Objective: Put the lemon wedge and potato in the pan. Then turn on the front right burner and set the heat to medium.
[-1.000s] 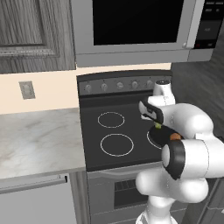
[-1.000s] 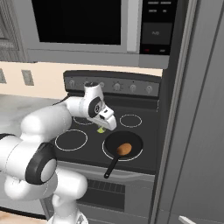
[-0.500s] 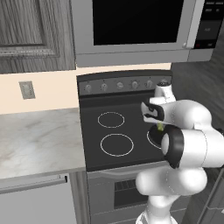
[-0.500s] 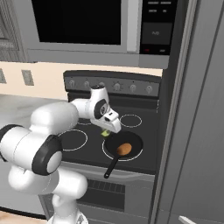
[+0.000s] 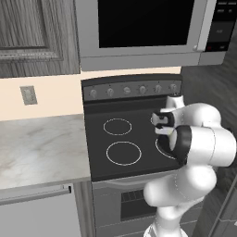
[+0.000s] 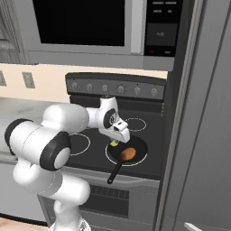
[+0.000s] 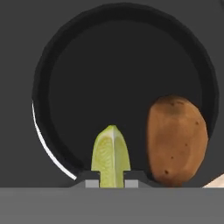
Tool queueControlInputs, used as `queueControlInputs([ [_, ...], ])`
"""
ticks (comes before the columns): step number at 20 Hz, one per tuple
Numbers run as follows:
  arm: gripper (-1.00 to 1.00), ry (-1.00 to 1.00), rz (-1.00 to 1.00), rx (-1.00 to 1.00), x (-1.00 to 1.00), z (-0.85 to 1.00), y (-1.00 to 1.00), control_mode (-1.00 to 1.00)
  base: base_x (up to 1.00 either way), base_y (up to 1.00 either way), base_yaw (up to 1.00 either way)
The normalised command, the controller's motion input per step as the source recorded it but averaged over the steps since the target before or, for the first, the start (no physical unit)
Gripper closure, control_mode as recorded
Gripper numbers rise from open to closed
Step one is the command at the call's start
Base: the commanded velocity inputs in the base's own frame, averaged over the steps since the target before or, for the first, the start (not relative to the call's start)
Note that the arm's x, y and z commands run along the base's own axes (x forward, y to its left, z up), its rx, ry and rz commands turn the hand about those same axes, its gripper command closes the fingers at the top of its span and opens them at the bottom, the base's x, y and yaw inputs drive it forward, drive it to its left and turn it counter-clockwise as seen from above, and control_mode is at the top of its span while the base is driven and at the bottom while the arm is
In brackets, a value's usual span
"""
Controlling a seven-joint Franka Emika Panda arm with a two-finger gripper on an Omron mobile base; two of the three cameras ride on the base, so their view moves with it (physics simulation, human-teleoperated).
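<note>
My gripper (image 6: 116,140) is shut on the lemon wedge (image 6: 114,144), a small yellow-green piece held just over the left rim of the black pan (image 6: 137,146). In the hand view the lemon wedge (image 7: 110,154) stands between my fingertips, with the pan (image 7: 118,74) spread below it. The orange-brown potato (image 7: 176,139) lies inside the pan to the right of the wedge, and it shows as the potato (image 6: 128,154) in the right base view. The pan sits on the front right burner (image 7: 43,142), whose white ring peeks out beside the rim. No red glow is visible.
A row of knobs (image 6: 121,89) lines the stove's back panel. The pan handle (image 6: 114,172) points toward the stove's front edge. Two left burner rings (image 5: 123,153) are bare. A marble counter (image 5: 37,143) lies to the left, a microwave (image 5: 148,28) hangs above, and a tall dark fridge (image 6: 203,135) stands at the right.
My gripper has carried the lemon wedge a little to the right and down, from beside the pan to over its left rim. The elbow has swung. The potato and pan stayed put.
</note>
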Motion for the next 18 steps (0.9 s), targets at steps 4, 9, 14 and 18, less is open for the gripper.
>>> queueControlInputs([
  [4,1.0,0.02,0.0,-0.01,0.24,-0.29,-0.31,-1.0,0.0,0.0,0.0],
  [9,1.0,0.03,0.0,-0.02,0.33,-0.23,-0.17,-1.0,0.0,0.0,0.0],
  [14,1.0,0.0,0.02,0.01,0.33,-0.06,-0.02,-1.0,0.0,0.0,0.0],
  [18,1.0,0.0,0.02,0.0,0.07,-0.07,0.0,-1.0,0.0,0.0,0.0],
])
